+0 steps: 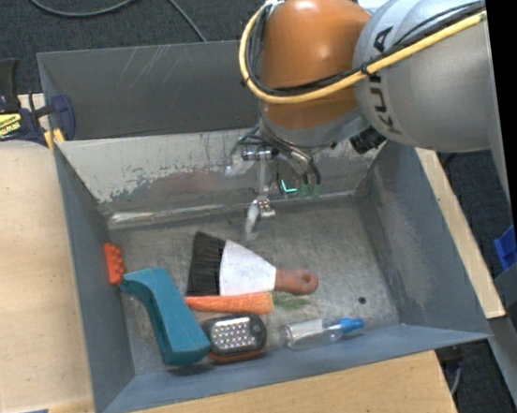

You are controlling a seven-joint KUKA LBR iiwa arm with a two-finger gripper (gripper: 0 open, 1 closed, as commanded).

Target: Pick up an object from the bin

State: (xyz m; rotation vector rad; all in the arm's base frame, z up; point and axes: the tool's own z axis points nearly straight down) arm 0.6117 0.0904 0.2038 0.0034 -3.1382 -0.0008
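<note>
Gripper (272, 204): brush (239, 271) nearest, twd front

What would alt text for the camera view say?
A robot arm's gripper hangs low near the back wall of the grey bin. In front of it lie a black-bristled brush, a toy carrot, a teal tool and a blue-capped tube.

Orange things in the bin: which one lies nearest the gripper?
The long carrot-shaped piece beside the brush, mid-bin, is nearer the gripper than the small orange block by the left wall.
</note>
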